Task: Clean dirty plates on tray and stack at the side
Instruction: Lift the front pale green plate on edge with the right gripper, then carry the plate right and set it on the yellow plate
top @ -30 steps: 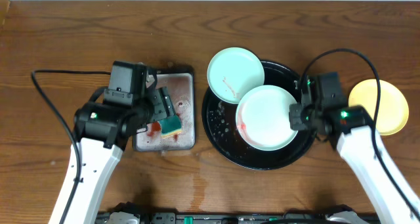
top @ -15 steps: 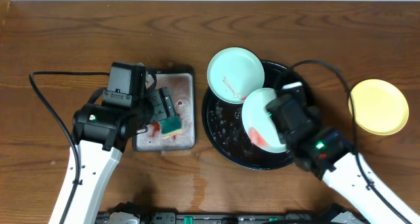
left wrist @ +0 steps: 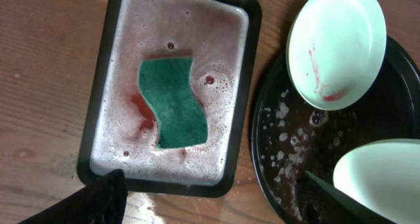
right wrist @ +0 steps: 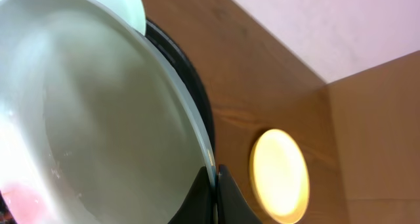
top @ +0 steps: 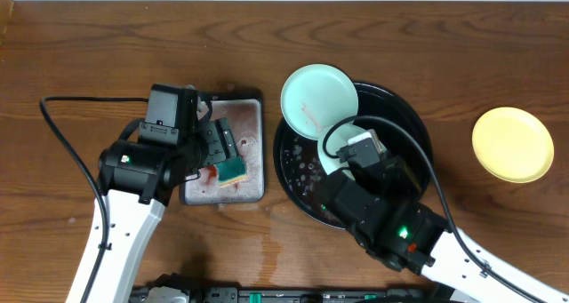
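Two states: left jaws spread wide, empty; right jaws clamped on mint plate [right wrist: 85,119].

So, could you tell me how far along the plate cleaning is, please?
Done: the yellow plate lies off the tray, looking clean. In hand: the right gripper pinches one smeared mint plate by its rim. Left: that plate and the other streaked mint plate need wiping and stacking.

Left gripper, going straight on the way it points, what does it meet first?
The left gripper would probably meet the soapy rectangular tray first, beside the green sponge; depth is unclear.
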Tool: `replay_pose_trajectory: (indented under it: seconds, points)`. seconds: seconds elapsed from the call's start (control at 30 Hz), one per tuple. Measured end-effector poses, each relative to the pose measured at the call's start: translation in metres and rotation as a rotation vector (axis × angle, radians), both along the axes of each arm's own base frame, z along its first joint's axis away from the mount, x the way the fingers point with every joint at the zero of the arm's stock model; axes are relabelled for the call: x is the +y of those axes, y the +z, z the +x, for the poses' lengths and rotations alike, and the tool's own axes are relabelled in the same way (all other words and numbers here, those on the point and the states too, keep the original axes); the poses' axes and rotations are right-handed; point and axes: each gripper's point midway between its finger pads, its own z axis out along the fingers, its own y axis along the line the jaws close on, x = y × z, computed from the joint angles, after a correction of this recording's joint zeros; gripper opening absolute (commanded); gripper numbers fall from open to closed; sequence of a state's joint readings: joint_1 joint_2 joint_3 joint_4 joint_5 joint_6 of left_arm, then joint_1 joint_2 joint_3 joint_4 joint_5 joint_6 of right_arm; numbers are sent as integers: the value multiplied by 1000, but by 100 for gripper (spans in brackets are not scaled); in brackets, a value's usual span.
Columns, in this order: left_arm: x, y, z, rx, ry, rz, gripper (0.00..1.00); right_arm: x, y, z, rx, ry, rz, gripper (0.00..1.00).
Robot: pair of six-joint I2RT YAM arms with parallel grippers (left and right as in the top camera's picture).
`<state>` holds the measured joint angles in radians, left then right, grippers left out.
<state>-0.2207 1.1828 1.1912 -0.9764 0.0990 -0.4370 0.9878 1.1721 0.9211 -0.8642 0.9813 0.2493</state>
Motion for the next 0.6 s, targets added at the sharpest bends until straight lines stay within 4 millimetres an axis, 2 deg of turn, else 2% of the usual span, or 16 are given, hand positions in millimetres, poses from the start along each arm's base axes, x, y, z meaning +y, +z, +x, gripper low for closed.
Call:
replay_pose_trajectory:
  seconds: [0.27, 0.6]
  points:
    - [0, 0, 0, 0, 0, 0, 82, 7, 16, -5, -80, 38, -85, 1]
    - [0, 0, 0, 0, 0, 0, 82, 7, 21, -6, -105, 45, -116, 1]
